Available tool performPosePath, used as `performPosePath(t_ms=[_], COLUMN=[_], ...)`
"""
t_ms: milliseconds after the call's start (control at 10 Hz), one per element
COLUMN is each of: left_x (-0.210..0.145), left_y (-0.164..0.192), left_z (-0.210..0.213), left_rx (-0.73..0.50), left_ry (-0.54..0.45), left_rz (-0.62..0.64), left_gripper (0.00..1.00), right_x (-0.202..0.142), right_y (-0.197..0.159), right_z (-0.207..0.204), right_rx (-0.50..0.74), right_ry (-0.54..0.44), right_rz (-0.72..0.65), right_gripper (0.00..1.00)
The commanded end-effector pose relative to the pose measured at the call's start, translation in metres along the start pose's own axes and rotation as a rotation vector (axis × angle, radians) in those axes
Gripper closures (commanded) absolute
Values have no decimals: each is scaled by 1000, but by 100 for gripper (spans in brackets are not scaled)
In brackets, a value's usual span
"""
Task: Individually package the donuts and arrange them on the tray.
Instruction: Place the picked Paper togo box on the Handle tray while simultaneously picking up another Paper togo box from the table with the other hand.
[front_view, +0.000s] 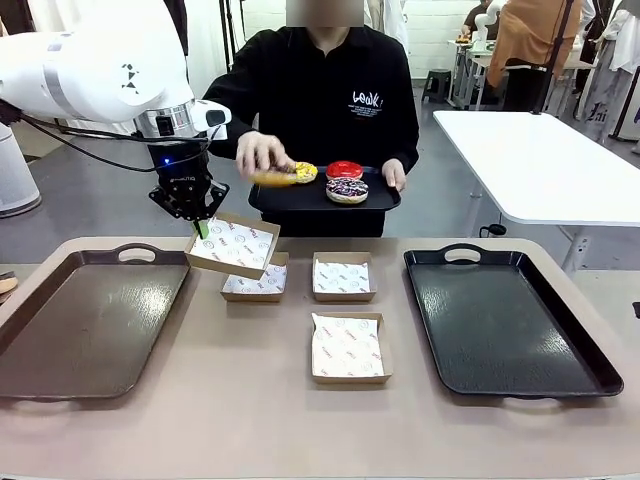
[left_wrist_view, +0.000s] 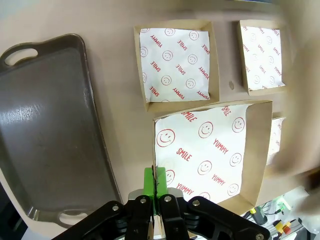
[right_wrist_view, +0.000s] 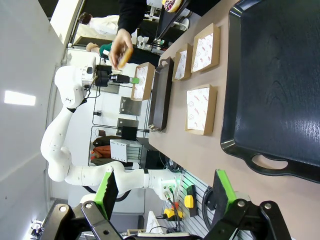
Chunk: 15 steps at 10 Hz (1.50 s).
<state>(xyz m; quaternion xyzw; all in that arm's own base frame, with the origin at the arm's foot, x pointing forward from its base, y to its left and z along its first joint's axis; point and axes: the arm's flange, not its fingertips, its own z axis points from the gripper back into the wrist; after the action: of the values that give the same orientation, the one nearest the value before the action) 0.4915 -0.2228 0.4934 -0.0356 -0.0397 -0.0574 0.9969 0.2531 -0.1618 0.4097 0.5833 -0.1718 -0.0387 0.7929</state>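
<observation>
On the near side of the table (front_view: 250, 420), the right gripper (right_wrist_view: 165, 181) stands fully spread and empty beside the black tray (front_view: 590, 370). One paper-lined box (front_view: 347, 348) lies nearest, between that tray and the brown tray (front_view: 60, 340). Two more boxes (front_view: 343, 277) (front_view: 255, 283) lie in the row behind it. The left gripper (front_view: 201, 228) is clamped on one wall of a fourth box (front_view: 235, 245), held tilted and clear of the table, partly over the left box of that row. The wrist view shows the green pads (left_wrist_view: 148, 182) pinching the thin cardboard edge. At the far side, a person holds a small tray (front_view: 270, 197) with one hand (front_view: 394, 175). The red donut (front_view: 344, 170) and the sprinkled donut (front_view: 347, 190) rest on it, touching, with the yellow donut beside them. The person's other hand (front_view: 262, 152) grasps a dark-iced donut at the tray's edge. Treat each donut as light, soft and easily crushed, with icing that is likely to smear or stick. Take hold at the plain outer sides or from beneath, not on the iced top, and use light pressure. The lifted box is light and flexible, so expect it to sag once it is loaded.
</observation>
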Motion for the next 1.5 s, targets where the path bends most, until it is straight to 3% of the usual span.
performPosePath(t_ms=[0, 1400], left_x=[-5, -5], left_y=[2, 2], left_z=[1, 1], left_rx=[2, 2], left_ry=[-2, -2], left_rz=[2, 2], left_gripper=[100, 100], right_x=[0, 0], right_y=[0, 0], right_z=[1, 1], right_rx=[8, 8], right_ry=[0, 0], right_rz=[1, 1], right_gripper=[0, 0])
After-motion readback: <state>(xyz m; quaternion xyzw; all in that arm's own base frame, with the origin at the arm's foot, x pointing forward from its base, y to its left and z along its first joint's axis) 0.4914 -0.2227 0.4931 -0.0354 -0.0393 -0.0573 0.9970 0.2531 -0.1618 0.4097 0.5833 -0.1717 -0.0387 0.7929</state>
